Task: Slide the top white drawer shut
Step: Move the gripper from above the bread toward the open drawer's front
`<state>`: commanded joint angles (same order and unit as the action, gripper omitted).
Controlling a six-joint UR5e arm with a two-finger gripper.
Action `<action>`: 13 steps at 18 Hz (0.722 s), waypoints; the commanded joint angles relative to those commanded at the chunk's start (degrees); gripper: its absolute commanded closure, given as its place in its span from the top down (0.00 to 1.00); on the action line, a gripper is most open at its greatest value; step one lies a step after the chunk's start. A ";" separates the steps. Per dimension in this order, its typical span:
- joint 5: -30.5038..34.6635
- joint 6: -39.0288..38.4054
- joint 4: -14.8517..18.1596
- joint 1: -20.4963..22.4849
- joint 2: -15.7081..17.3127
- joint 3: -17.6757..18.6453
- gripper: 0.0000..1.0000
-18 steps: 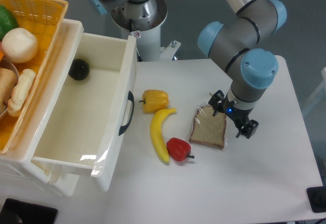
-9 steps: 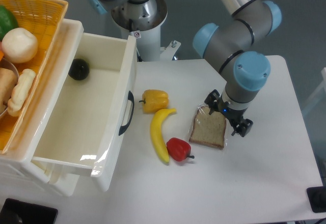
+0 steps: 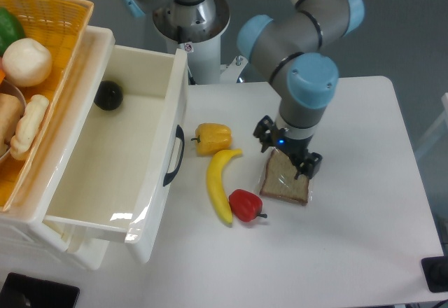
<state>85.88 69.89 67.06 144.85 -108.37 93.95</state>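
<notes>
Top white drawer [image 3: 115, 161] well left of end effector [image 3: 288, 150]

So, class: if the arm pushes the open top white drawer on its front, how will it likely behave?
The top white drawer will probably slide straight rather than tip, since the cabinet holds it. It looks light: glossy plastic, holding only a black ball. That ball may roll. The black handle looks rigid.

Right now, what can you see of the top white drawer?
The top white drawer is pulled well out of its cabinet: deep, glossy white plastic, with a curved black handle on its front, facing the table. Inside, a dark round object lies near the back. The hand hovers over the bread, well clear of the drawer.
</notes>
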 joint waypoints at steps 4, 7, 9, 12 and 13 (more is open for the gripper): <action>-6.41 -10.81 0.17 -2.11 1.05 -0.17 0.18; -7.39 -12.59 0.44 -3.09 1.49 -0.09 0.00; -10.10 -12.59 2.36 -2.91 1.67 -0.17 0.00; -18.26 -12.67 9.02 -2.21 2.02 -0.43 0.00; -20.90 -12.59 11.31 -1.60 2.11 -0.70 0.00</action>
<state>64.98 57.30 78.38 143.26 -106.26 93.25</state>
